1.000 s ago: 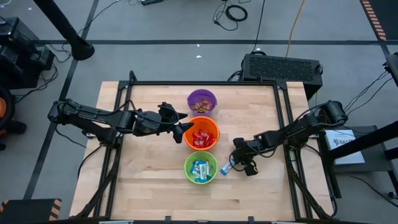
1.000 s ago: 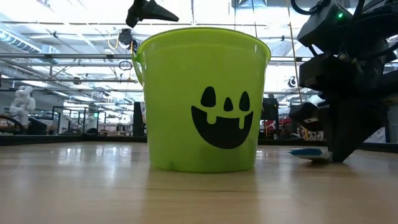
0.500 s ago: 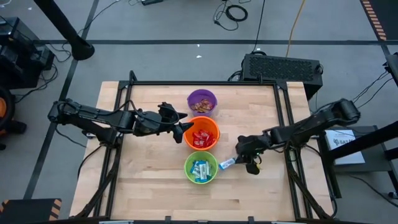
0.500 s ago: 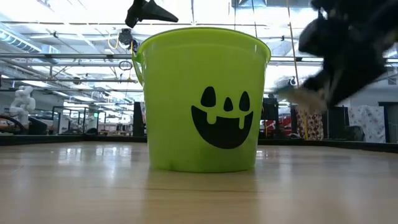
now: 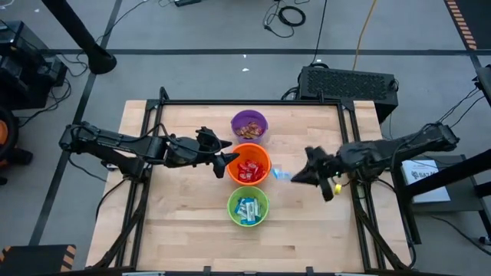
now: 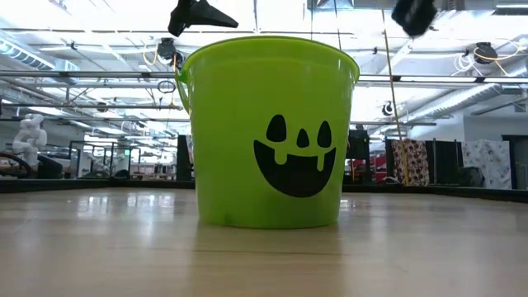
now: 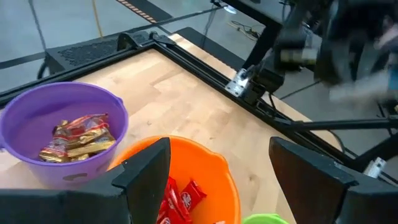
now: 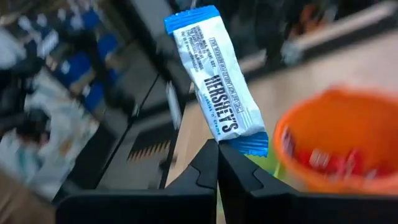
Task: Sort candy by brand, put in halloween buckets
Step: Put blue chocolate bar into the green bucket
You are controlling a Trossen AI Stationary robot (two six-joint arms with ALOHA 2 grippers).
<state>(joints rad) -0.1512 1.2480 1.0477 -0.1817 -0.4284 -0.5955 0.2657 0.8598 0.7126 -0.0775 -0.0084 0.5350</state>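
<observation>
Three halloween buckets stand in a row on the table: purple point(image 5: 248, 124) far, orange point(image 5: 248, 165) in the middle, green point(image 5: 248, 205) near. Brown-gold candy point(image 7: 78, 135) lies in the purple one, red candy point(image 7: 180, 200) in the orange one, blue-and-white candy point(image 5: 246, 208) in the green one. My right gripper point(image 5: 292, 176) hovers just right of the orange bucket, shut on a blue-and-white candy bar point(image 8: 214, 81). My left gripper point(image 5: 223, 159) hangs open over the orange bucket's left rim, nothing between its fingers. My right gripper pinches the bar's blue crimped end point(image 8: 247, 144) between its two fingertips point(image 8: 205, 163). The fingers come nearly level from the table's right. The rest of the bar sticks out ahead of the fingertips, lifted clear of the table and of the buckets.
A black frame point(image 5: 253, 102) runs around the wooden table top. A dark box point(image 5: 349, 80) sits beyond the far right corner. Bare wood lies left and right of the bucket row.
My right gripper has risen from the table beside the green bucket, carrying the blue-and-white bar clear of the wood. It has gone toward the far edge, next to the orange bucket, and its wrist has rolled and tipped up toward level.
</observation>
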